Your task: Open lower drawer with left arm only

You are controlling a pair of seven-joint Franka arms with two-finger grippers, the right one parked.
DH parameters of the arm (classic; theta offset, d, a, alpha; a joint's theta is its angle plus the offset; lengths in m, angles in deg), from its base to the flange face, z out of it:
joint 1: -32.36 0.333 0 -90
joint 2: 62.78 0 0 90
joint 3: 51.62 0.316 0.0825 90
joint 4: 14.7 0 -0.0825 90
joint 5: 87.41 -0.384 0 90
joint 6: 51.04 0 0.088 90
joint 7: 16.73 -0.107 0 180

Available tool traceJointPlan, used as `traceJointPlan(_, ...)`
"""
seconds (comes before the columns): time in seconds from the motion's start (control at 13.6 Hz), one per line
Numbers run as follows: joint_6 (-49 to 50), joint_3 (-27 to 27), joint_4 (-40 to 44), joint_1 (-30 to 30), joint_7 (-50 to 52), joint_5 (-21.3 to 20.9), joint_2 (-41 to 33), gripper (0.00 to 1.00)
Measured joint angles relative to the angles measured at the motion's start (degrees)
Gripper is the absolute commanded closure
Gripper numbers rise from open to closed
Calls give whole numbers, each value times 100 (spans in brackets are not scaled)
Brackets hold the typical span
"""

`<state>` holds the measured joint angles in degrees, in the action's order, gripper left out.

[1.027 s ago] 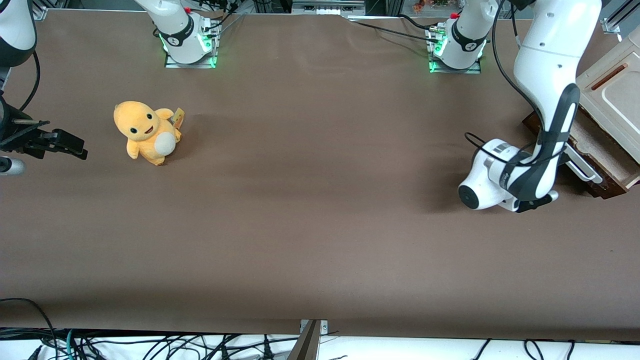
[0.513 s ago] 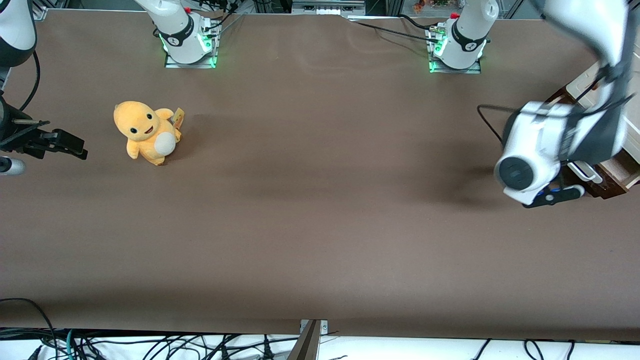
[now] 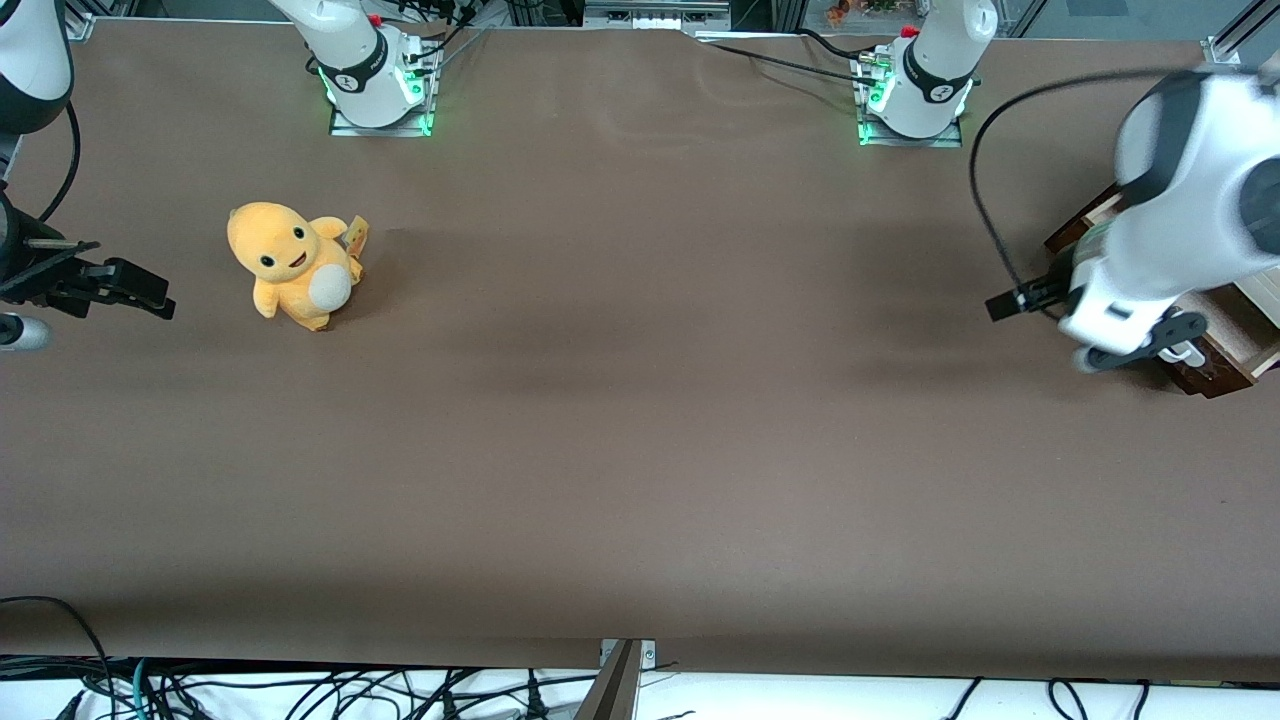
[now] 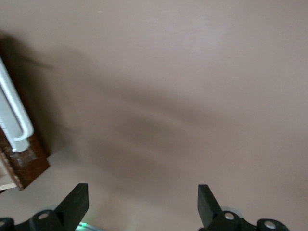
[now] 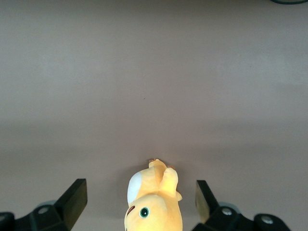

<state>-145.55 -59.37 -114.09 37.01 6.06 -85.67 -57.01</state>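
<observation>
The lower drawer [image 3: 1218,377] stands pulled out of its cabinet at the working arm's end of the table. Its dark brown front [image 4: 23,166] and white bar handle [image 4: 13,108] show, with pale inner walls [image 3: 1262,352] above the front. The left arm [image 3: 1175,215] hangs raised over the drawer. Its gripper [image 4: 143,202] is open, the fingers [image 4: 77,202] wide apart with only bare table between them. The gripper [image 3: 1030,297] is off the handle [image 3: 1186,352], above the table in front of the drawer.
An orange plush toy [image 3: 290,265] sits on the brown table [image 3: 640,420] toward the parked arm's end. Both arm bases [image 3: 915,95] with green lights stand farthest from the front camera. A black cable [image 3: 985,190] loops from the left arm.
The left arm has swung up from low at the drawer handle, and its gripper now hangs in the air clear of the handle. The drawer stays pulled out.
</observation>
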Motion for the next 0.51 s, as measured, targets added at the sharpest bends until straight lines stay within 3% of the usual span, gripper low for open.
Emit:
traceJointPlan(0.29, -254, 14, 42, 177, -748, 153, -546, 0)
traceJointPlan(0.51, -344, 81, 177, -126, -1074, 154, -562, 0)
